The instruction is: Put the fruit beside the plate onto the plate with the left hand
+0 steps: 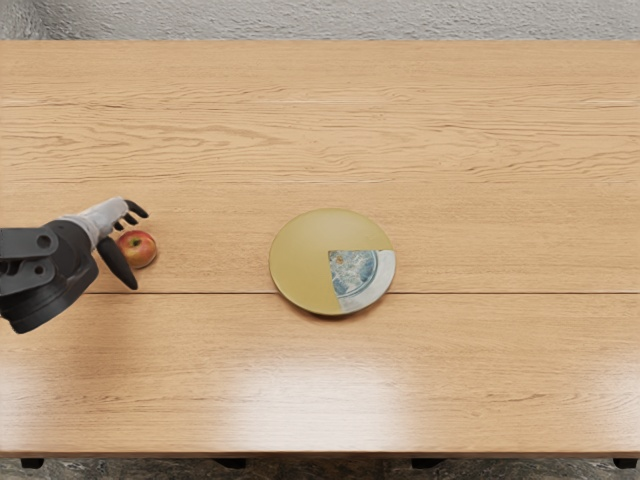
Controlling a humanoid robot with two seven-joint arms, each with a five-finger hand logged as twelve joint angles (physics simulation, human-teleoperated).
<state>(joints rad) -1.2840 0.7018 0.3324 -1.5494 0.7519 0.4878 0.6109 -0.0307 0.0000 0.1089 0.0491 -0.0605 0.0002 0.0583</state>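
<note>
A small red and yellow apple (140, 248) lies on the wooden table, well to the left of the plate. The plate (310, 262) is round and olive-yellow, with a blue-white patterned wedge at its lower right. My left hand (121, 240) comes in from the left edge and sits right at the apple's left side. Its dark-tipped fingers are spread, some above the apple and the thumb reaching down in front of it, and they do not close on the fruit. The plate holds nothing.
The wooden table (320, 380) stretches across the whole view, its front edge near the bottom. A bare gap of tabletop separates the apple from the plate. The dark forearm (35, 275) of the left arm covers the table's left edge.
</note>
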